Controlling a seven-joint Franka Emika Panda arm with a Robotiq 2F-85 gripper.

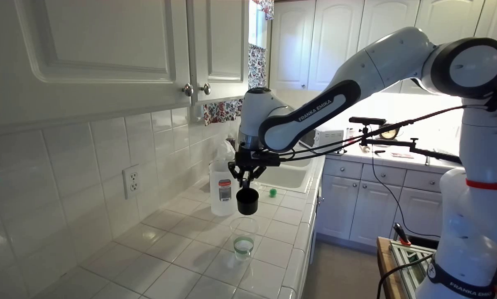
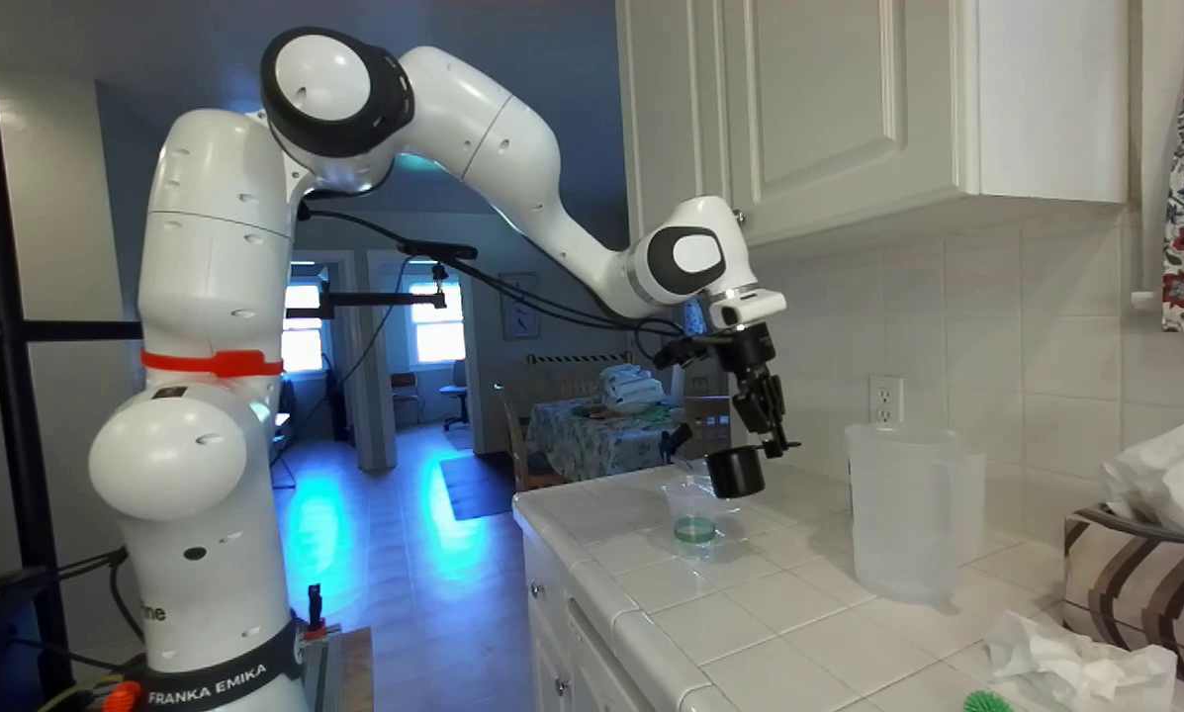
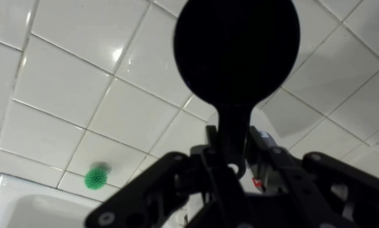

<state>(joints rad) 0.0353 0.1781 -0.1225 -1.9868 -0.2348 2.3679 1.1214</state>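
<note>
grasp done, fingers (image 3: 211, 135) clamped on handle (image 3: 234, 122) of black measuring cup (image 1: 247, 201), held clear of tiled worktop (image 1: 186, 245), above and right of clear plastic cup (image 2: 693, 529) in an exterior view; release not yet done.

A home kitchen; white cabinets (image 1: 107, 41); a tiled counter (image 1: 194, 253); a sink (image 1: 283, 177); a cloth-covered table (image 2: 592, 443) beyond

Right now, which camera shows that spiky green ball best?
The wrist view: the spiky green ball looks largest, spikes distinct. In an exterior view the ball is whole but small; in an exterior view the bottom edge crops the ball.
</note>
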